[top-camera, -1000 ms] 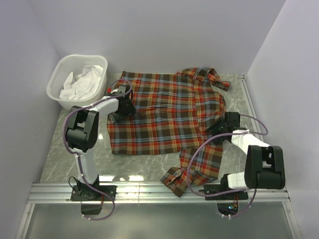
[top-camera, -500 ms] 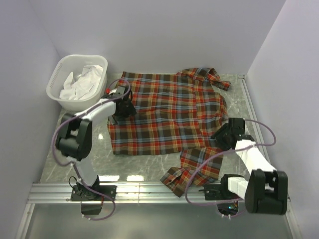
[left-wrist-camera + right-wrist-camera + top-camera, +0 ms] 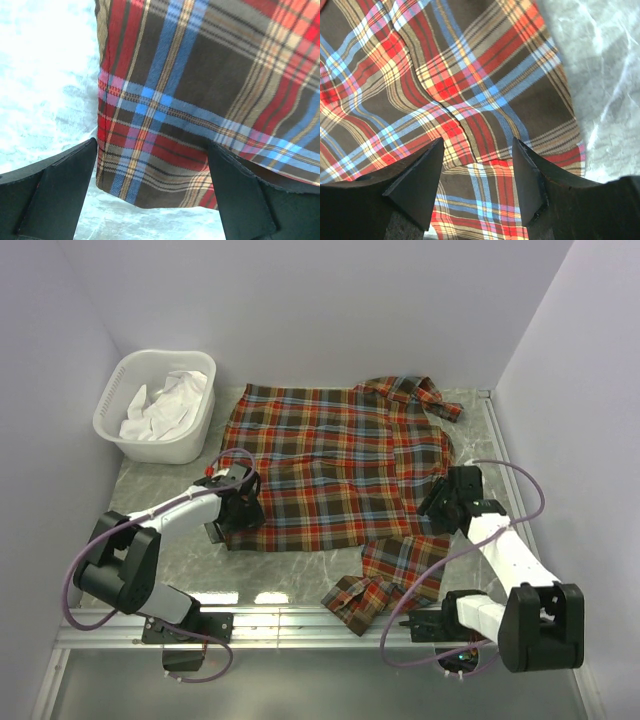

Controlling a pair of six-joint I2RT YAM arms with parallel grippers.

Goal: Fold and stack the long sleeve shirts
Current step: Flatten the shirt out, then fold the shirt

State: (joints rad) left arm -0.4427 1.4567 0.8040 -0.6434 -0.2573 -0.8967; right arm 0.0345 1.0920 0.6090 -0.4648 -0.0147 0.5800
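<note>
One long sleeve shirt [image 3: 340, 465], plaid in red, blue and brown, lies spread flat on the marble table [image 3: 150, 540], collar end at the right. One sleeve [image 3: 390, 575] trails toward the near rail. My left gripper [image 3: 242, 517] is down at the shirt's near left corner. In the left wrist view the left gripper [image 3: 150, 197] stands open, and the hem corner of the shirt [image 3: 200, 75] lies between its fingers. My right gripper [image 3: 437, 503] is at the shirt's right edge. It is open over the shirt [image 3: 420, 75] in the right wrist view, where the gripper [image 3: 477, 185] stands above a seam.
A white laundry basket [image 3: 120, 425] with white cloth [image 3: 160, 405] in it stands at the back left. Walls close in the table on the left, back and right. A metal rail [image 3: 300, 625] runs along the near edge, and the sleeve's cuff [image 3: 350, 605] lies close to it.
My left gripper has moved from the shirt's far left edge down to its near left corner. The right arm has shifted a little and its gripper stays at the right edge.
</note>
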